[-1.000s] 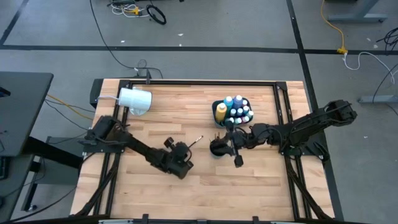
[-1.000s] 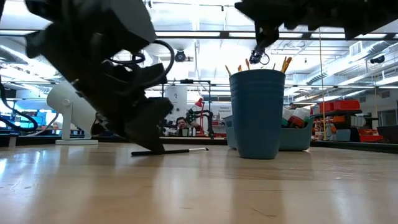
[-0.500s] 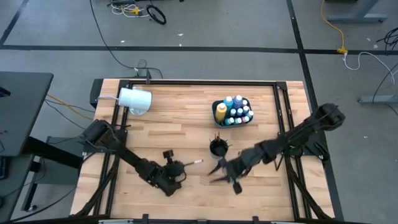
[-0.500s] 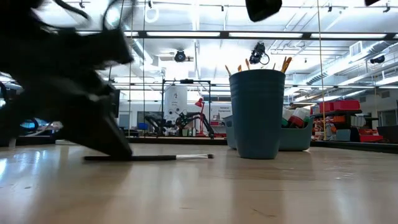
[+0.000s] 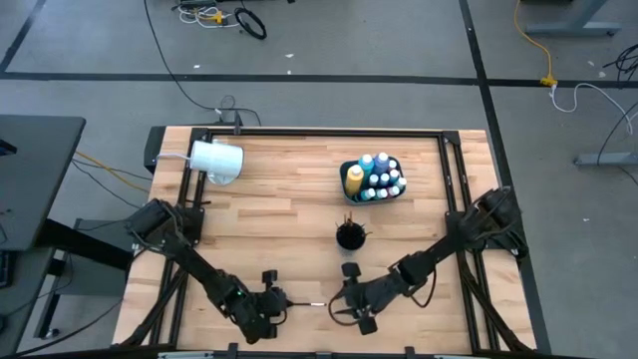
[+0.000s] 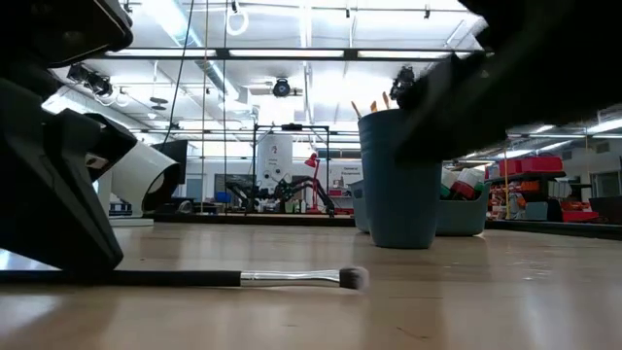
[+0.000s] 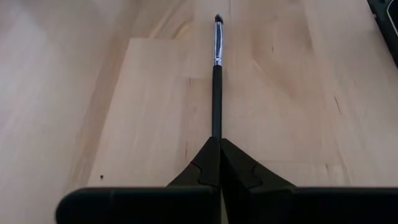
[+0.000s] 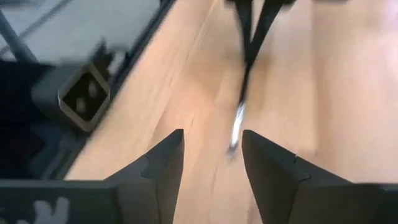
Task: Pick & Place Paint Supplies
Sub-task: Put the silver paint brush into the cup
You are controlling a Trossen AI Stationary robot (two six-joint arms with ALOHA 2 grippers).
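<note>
Covering the middle of the high view is a pale wooden table with a dark frame, set on a grey floor crossed by dark tape lines and loose cables. Beyond the table, the low view shows a bright workshop with ceiling lights, racks and machinery.

Near the table's far left corner a white cylindrical device stands on its base. Toward the far right stands a dark tray packed with small bottles and a taller yellow bottle. Just nearer than the tray, about mid-table, is a blue cup with brush handles sticking out of its top.

By the near edge, left of centre, the left gripper is low at the table, its fingers pressed together on the dark handle of a brush. The brush lies flat along the wood, its metal ferrule and bristle tip pointing toward the right arm.

The right gripper is also at the near edge, just beside the brush tip, facing the left gripper. Its fingers stand apart with nothing between them, and the brush tip lies on the wood just ahead of them, untouched.
</note>
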